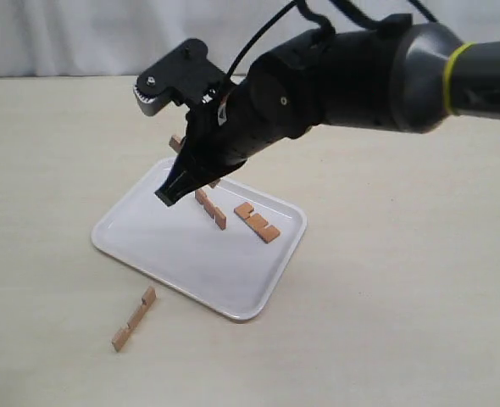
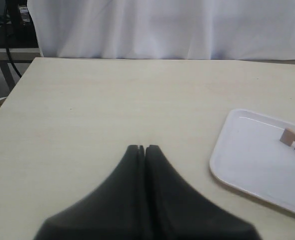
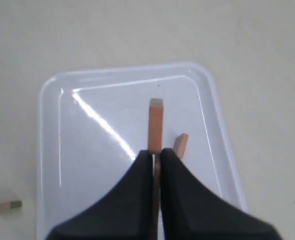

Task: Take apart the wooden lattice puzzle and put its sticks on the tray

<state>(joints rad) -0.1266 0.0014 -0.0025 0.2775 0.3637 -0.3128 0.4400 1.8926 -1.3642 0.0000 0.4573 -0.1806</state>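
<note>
My right gripper [image 1: 163, 199] hangs over the white tray [image 1: 165, 246], shut on one reddish-brown stick [image 1: 176, 142]. That stick crosses between the fingers, and one end pokes out behind them. In the right wrist view the gripper [image 3: 156, 151] has the held stick [image 3: 156, 125] in its slit, above the tray [image 3: 97, 165]. Two loose sticks [image 1: 212, 210] [image 1: 257, 222] lie on the tray; one of them [image 3: 181, 144] shows beside a finger. Another stick [image 1: 134, 320] [image 3: 5, 206] lies on the table off the tray's front edge. No assembled lattice shows. My left gripper [image 2: 144, 146] is shut and empty, left of the tray [image 2: 252, 160].
A white curtain [image 1: 63, 34] hangs behind the beige table [image 1: 402, 322]. In the left wrist view the table's left edge [image 2: 12, 90] runs past dark furniture [image 2: 7, 30], and a stick end [image 2: 293, 139] shows over the tray at the picture's edge.
</note>
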